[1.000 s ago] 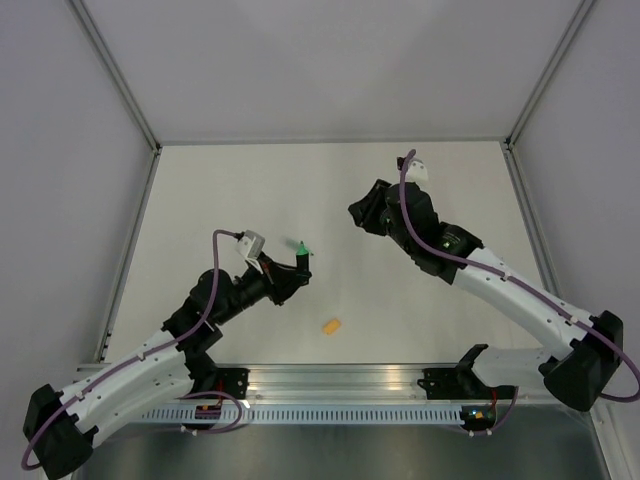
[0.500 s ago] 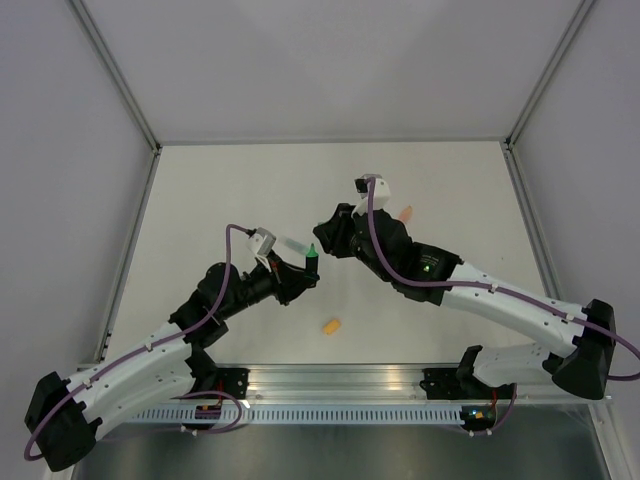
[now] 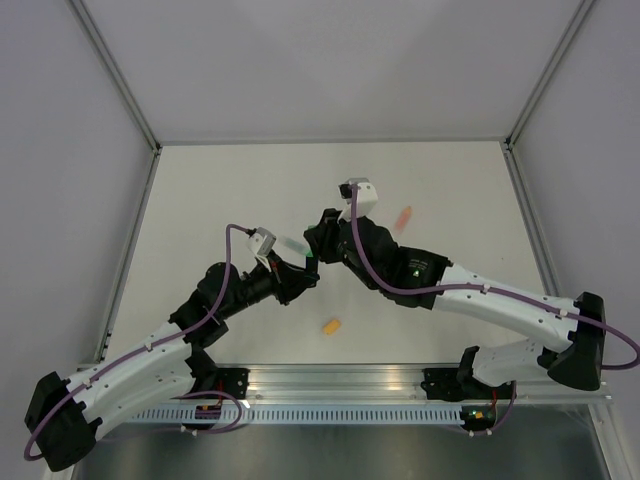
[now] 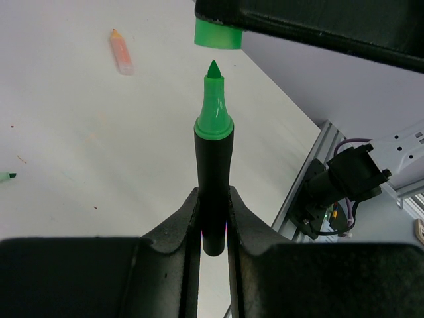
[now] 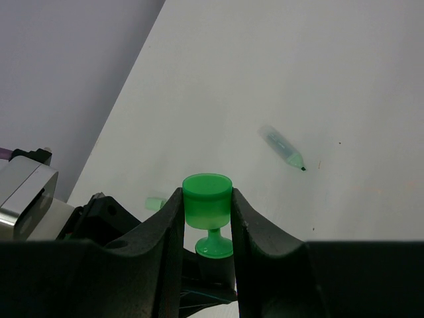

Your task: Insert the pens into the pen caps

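My left gripper (image 4: 213, 199) is shut on the black pen (image 4: 213, 169), which stands upright with its green tip (image 4: 213, 99) uncovered. My right gripper (image 5: 207, 199) is shut on the bright green cap (image 5: 207, 200) and holds it just above the tip, roughly in line, with a small gap showing in the left wrist view (image 4: 218, 34). In the top view the two grippers (image 3: 308, 272) (image 3: 318, 247) meet at mid-table. The pale orange-pink pen (image 3: 402, 216) lies to the right. The pale green pen (image 5: 281, 147) and the pale green cap (image 5: 156, 202) lie on the table. The orange cap (image 3: 331, 325) lies nearer the front.
The white table (image 3: 220, 190) is walled at the back and sides, with an aluminium rail (image 3: 340, 380) along the near edge. The right arm (image 3: 470, 295) stretches across the right half of the table, the left arm (image 3: 160, 350) across the near left.
My right gripper has swung left and nearer with the green cap, from the back right to just above the pen tip. My left gripper moved slightly right, then held still.
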Controlling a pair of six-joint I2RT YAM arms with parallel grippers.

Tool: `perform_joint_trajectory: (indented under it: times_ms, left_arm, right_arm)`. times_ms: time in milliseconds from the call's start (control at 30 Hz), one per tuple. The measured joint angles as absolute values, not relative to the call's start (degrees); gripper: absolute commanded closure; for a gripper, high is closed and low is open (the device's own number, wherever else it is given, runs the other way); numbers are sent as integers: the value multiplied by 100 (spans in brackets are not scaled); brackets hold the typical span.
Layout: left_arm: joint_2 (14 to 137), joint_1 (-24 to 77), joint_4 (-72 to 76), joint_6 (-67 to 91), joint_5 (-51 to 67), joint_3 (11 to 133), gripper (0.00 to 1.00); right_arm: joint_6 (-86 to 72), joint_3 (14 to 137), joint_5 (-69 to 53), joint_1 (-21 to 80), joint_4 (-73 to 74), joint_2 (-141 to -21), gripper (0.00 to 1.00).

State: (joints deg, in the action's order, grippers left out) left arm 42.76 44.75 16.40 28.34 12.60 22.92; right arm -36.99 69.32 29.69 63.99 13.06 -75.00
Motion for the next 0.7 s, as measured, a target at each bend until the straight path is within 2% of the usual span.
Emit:
perform_joint_trajectory:
  times_ms: [700]
  left_arm:
    - [4219,4475,1498,2812,1219,2292,98]
  right_arm:
    - [-3640,6991,3935,7046,1710,-7856,100]
